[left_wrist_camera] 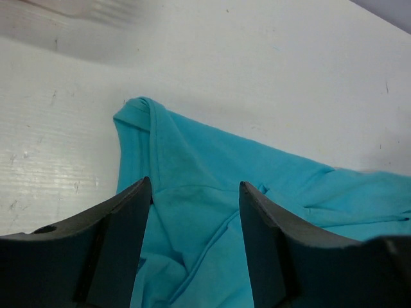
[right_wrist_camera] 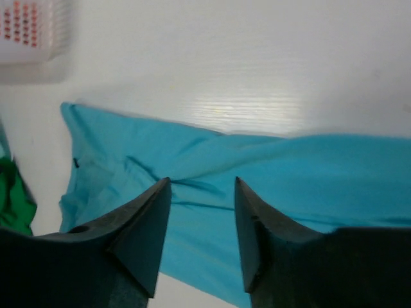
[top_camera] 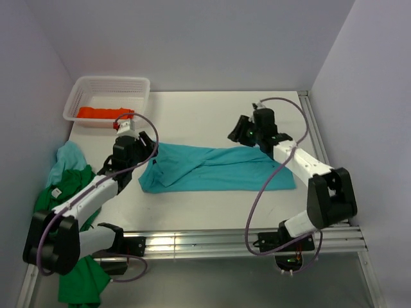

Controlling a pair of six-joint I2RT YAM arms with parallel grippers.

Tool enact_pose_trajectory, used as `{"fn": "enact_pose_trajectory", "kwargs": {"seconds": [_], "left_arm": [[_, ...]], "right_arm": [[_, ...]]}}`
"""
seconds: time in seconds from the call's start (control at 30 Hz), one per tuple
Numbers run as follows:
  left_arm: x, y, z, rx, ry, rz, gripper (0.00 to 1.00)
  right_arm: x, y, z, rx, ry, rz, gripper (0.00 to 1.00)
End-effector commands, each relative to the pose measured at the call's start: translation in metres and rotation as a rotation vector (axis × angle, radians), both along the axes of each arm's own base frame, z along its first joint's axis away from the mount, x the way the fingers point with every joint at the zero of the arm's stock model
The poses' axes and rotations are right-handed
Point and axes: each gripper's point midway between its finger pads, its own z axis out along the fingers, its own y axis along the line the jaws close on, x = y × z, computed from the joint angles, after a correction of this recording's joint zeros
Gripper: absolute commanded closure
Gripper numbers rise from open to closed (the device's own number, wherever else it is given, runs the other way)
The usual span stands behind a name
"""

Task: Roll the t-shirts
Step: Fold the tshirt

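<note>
The turquoise t-shirt [top_camera: 218, 168] lies folded into a long strip across the middle of the table. My left gripper [top_camera: 149, 146] is open and hovers just over the shirt's left end; in the left wrist view [left_wrist_camera: 196, 186] the cloth [left_wrist_camera: 212, 192] fills the gap between the fingers. My right gripper [top_camera: 236, 131] is open and empty above the shirt's far right part [right_wrist_camera: 202, 183], with turquoise cloth [right_wrist_camera: 308, 186] below it. The orange t-shirt [top_camera: 103, 113] lies in the basket. The pale blue t-shirt [top_camera: 67, 157] and dark green t-shirt [top_camera: 70, 186] are heaped at the left edge.
The white mesh basket [top_camera: 112, 80] stands at the back left and also shows in the right wrist view [right_wrist_camera: 26, 29]. More green cloth [top_camera: 83, 282] hangs off the front left corner. Metal rails run along the front edge [top_camera: 212, 240] and right edge [top_camera: 318, 128]. Walls enclose the table.
</note>
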Motion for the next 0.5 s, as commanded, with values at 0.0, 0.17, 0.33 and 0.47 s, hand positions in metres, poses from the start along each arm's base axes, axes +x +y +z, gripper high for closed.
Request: {"fn": "enact_pose_trajectory", "kwargs": {"seconds": [0.0, 0.17, 0.33, 0.47], "left_arm": [[0.023, -0.014, 0.015, -0.067, 0.03, -0.052, 0.37], [0.044, -0.02, 0.003, -0.111, 0.09, -0.073, 0.31], [0.061, -0.019, -0.022, -0.116, 0.176, -0.056, 0.32], [0.07, -0.017, -0.042, -0.142, 0.226, -0.053, 0.32]], "right_arm": [[0.016, 0.056, 0.007, -0.015, -0.063, 0.223, 0.46], [0.027, 0.107, -0.001, -0.1, -0.06, 0.344, 0.4], [0.028, 0.146, -0.022, -0.142, -0.032, 0.416, 0.51], [0.027, 0.166, -0.031, -0.127, -0.024, 0.466, 0.54]]}}
